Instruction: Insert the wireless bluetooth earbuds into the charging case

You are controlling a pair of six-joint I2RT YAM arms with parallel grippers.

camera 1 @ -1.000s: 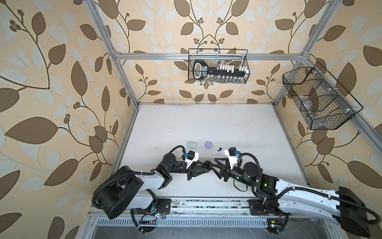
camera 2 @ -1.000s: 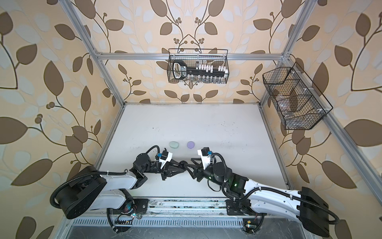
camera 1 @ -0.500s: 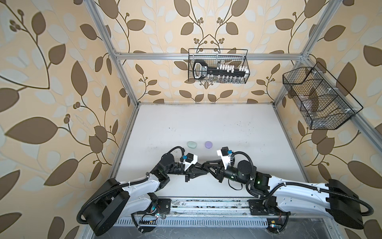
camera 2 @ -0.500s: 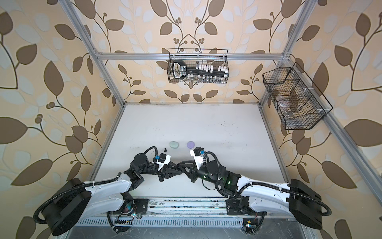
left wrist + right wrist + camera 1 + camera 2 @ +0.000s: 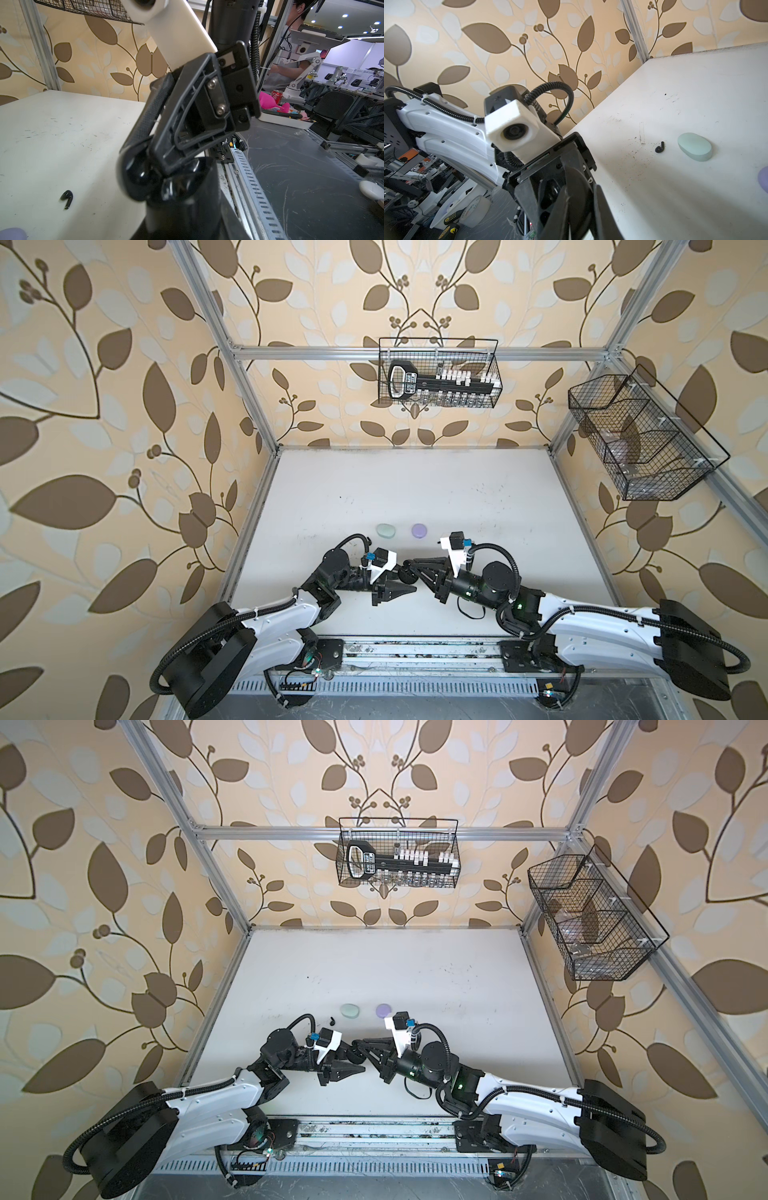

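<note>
A glossy black charging case (image 5: 145, 180) hangs open well above the table between both grippers, its two earbud wells empty. My right gripper (image 5: 409, 568) is shut on it, its ribbed fingers (image 5: 153, 110) clamped over the case's edge. My left gripper (image 5: 405, 578) meets it from the other side with its fingers (image 5: 529, 197) around the case; whether they still press on it is unclear. Two black earbuds lie loose on the table, one in the left wrist view (image 5: 67, 198) and one in a top view (image 5: 332, 1019).
A closed mint case (image 5: 385, 531) and a closed lilac case (image 5: 418, 530) lie on the white table (image 5: 415, 489) just beyond the grippers. Wire baskets hang on the back wall (image 5: 438, 373) and the right wall (image 5: 640, 435). A metal rail (image 5: 415, 649) borders the front edge.
My right gripper has reached further left and closed on the black case. The point where the two grippers meet has shifted left. The left jaws have eased slightly.
</note>
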